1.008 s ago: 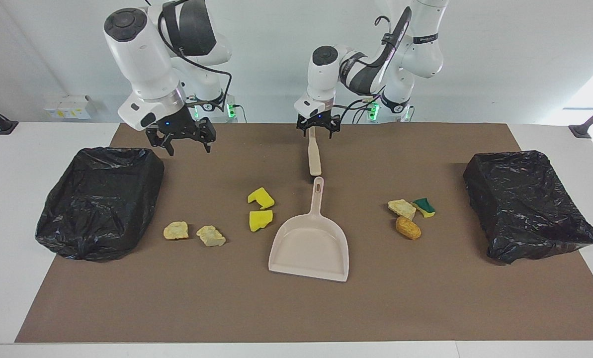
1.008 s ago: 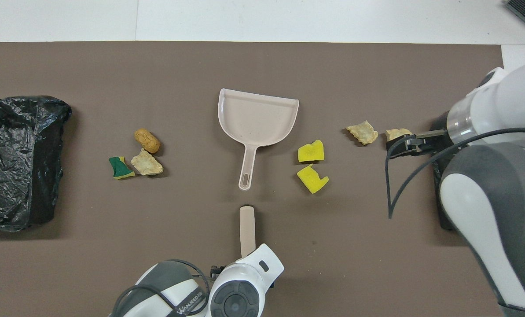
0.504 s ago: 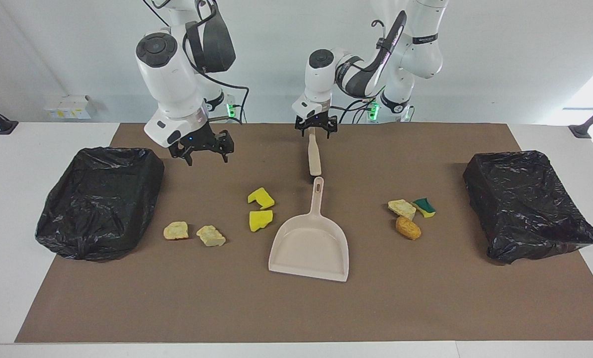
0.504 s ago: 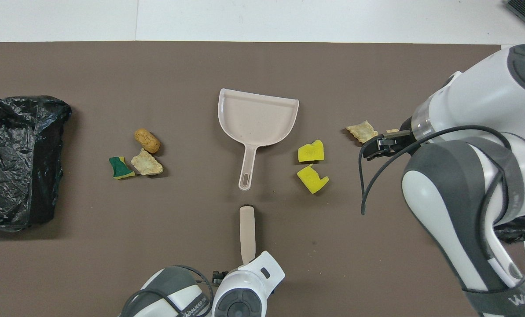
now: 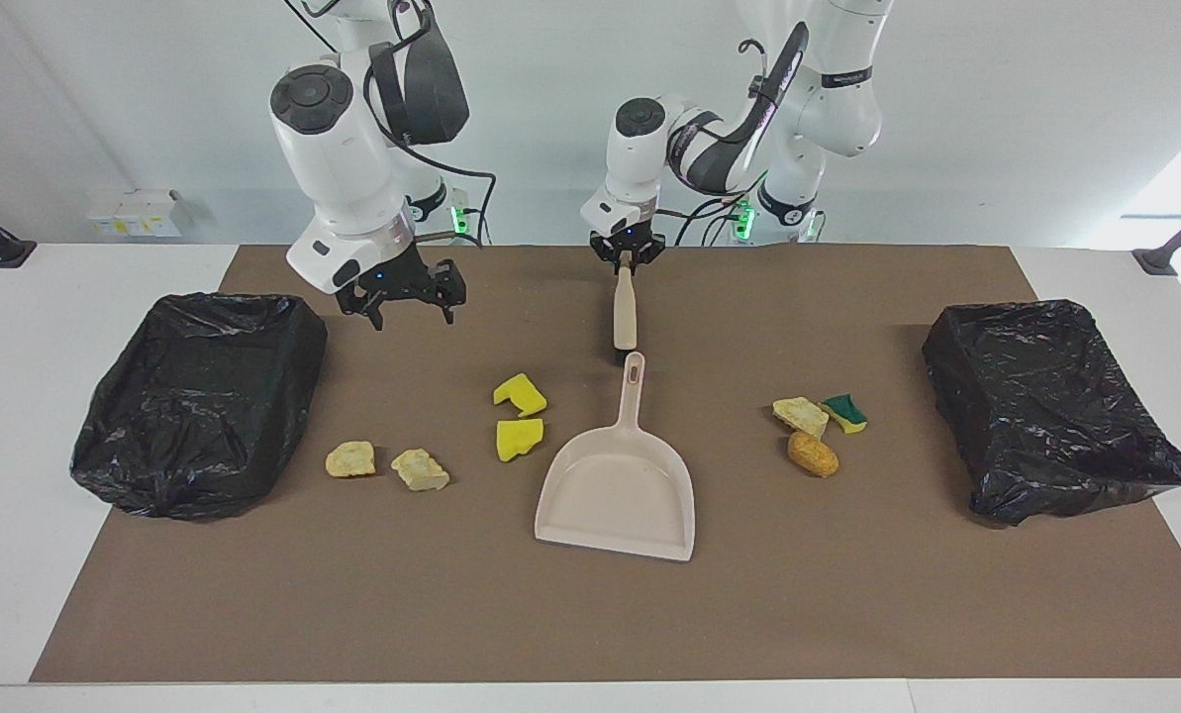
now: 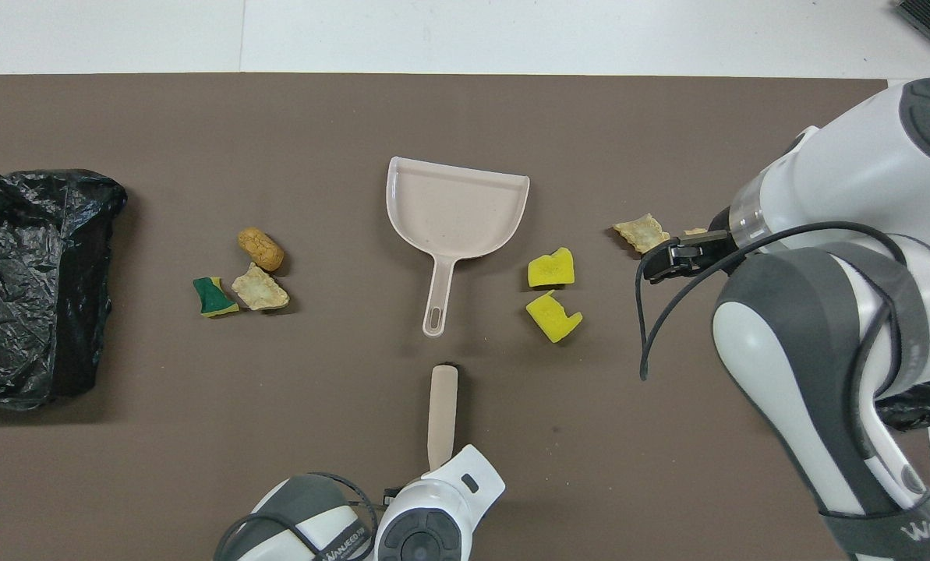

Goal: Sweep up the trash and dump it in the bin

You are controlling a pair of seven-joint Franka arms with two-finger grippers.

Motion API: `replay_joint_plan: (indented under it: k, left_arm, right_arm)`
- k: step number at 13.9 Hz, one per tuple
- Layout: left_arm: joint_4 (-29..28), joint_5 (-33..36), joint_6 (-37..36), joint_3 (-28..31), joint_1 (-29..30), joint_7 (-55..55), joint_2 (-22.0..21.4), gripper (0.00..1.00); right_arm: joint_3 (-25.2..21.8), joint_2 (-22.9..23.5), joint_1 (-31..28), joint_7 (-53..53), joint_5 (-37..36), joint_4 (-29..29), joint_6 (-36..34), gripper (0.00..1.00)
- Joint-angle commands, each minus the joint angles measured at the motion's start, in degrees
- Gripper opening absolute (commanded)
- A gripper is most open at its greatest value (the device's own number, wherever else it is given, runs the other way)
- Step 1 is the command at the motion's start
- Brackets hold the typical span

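Brown matting covers the tabletop. Left claw [image 5: 627,259] is clamped on the brush handle [image 5: 626,312], its long axis running toward 6 o'clock in the facing view at the dustpan [image 5: 618,485]. Trash [image 5: 519,416] lies at its 7 o'clock and more [image 5: 812,434] at 4. Right claw [image 5: 404,298] hangs open, empty, beside the bin [image 5: 199,401].

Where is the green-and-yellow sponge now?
The green-and-yellow sponge lies on the mat toward the left arm's end, touching a tan chunk, near the orange-brown lump.
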Motion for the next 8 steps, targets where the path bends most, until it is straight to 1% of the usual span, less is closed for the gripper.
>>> replay_joint_plan:
  k: [1, 4, 8]
  left_arm:
    - [-1.2, -0.9, 0.4, 1.0, -1.3, -0.9, -1.3, 0.00]
    - [-1.2, -0.9, 0.4, 1.0, -1.3, -0.9, -1.3, 0.00]
    - [-1.2, -0.9, 0.4, 1.0, -1.3, -0.9, -1.3, 0.00]
  right_arm:
    - [-0.1, -0.1, 0.1, 1.3, 1.1, 0.3, 0.5, 1.00]
    - [-0.1, 0.0, 0.2, 1.3, 1.2, 0.8, 0.8, 1.00]
    - [-0.1, 2.2, 2.9, 6.3, 1.3, 0.7, 4.8, 1.00]
